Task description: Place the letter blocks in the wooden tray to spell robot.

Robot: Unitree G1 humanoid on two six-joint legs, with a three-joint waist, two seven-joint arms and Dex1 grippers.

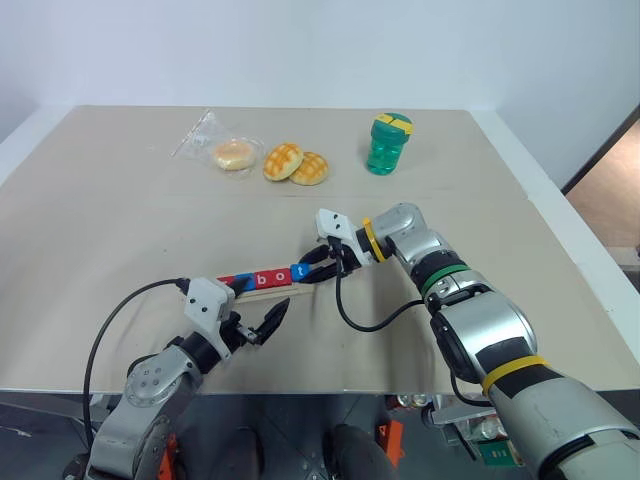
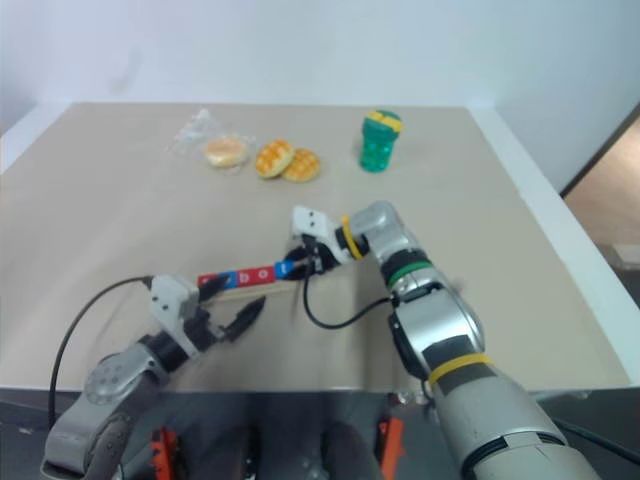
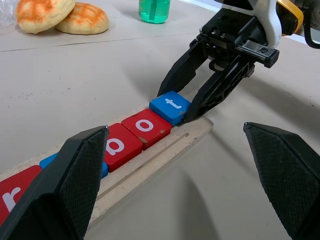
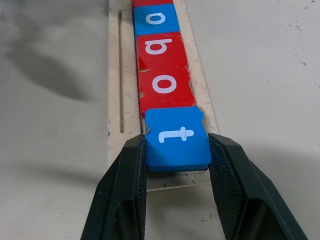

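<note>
- Right wrist view looks straight down the wooden tray: the right gripper has its jaws clamped on the two side edges of the blue t block, which sits at the tray's end.
- The t block touches the red o block; beyond it come the red b block and the blue o block, all edge to edge in the groove.
- From the left wrist view the red r block sits at the far end of the row, so all five letter blocks seem to be in place and read "robot".
- The tray lies near the bench's front edge, left of its middle.
- The left gripper hovers just in front of the tray with its jaws wide apart, holding nothing.
- Step in hand, as I judge it: seating the last tile.
- Next move calls for parting the right jaws gently and lifting straight away, so the t block is not dragged or tilted off the tray's end.
- Buns and a green bottle stand well apart, toward the far edge.
</note>
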